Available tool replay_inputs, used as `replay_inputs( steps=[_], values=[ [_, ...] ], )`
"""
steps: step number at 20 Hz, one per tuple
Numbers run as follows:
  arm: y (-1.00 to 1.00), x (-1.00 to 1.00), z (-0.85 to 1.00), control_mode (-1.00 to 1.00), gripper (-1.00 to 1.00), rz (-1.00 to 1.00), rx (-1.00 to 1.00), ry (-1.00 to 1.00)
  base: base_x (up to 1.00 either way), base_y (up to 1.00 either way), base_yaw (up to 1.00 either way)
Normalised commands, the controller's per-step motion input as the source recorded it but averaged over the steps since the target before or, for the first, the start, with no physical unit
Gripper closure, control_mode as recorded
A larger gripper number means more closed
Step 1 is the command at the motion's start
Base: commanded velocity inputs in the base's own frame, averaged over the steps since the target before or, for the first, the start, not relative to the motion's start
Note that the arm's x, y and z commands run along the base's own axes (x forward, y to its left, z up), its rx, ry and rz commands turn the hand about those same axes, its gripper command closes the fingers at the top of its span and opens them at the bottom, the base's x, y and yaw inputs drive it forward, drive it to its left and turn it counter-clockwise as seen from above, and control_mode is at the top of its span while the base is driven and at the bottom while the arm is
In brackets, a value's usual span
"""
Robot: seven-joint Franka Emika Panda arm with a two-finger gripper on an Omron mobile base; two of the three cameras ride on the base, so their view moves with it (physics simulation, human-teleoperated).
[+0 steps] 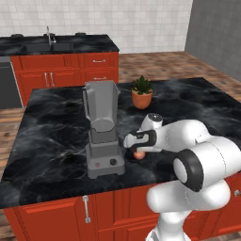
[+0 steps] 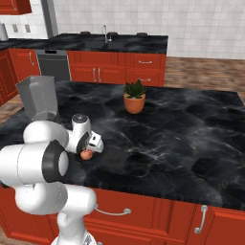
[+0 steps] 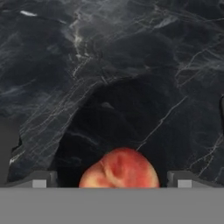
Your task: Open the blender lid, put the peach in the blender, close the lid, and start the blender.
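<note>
- While your jaws stand wide open, the gripper (image 3: 115,183) hangs low over the peach (image 3: 119,169), which sits squarely between the two fingertips (image 3: 40,180) in the hand view.
- The peach (image 1: 139,154) rests on the black worktop (image 1: 56,141), just right of the blender (image 1: 102,129), and is round, so no axis matters.
- Judging from this, you need a short straight descent, then a squeeze.
- The blender jar looks open at the top; I cannot make out the lid.
</note>
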Motion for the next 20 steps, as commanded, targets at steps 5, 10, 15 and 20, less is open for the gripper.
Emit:
replay_inputs(
  steps=[5, 10, 15, 20],
  values=[
    [0.0, 0.0, -0.28, -1.0, -1.0, 0.0, 0.0, 0.04, 0.0, 0.0, 0.0],
    [0.02, 0.0, -0.29, -1.0, -1.0, 0.0, 0.0, 0.06, 0.0, 0.0, 0.0],
    [0.12, 0.0, -0.3, -1.0, 1.0, 0.0, -0.02, 0.02, 0.0, 0.0, 0.0],
    [0.13, -0.11, 0.12, -1.0, 1.0, 0.0, 0.0, 0.0, 0.0, 0.0, 0.0]
  ],
)
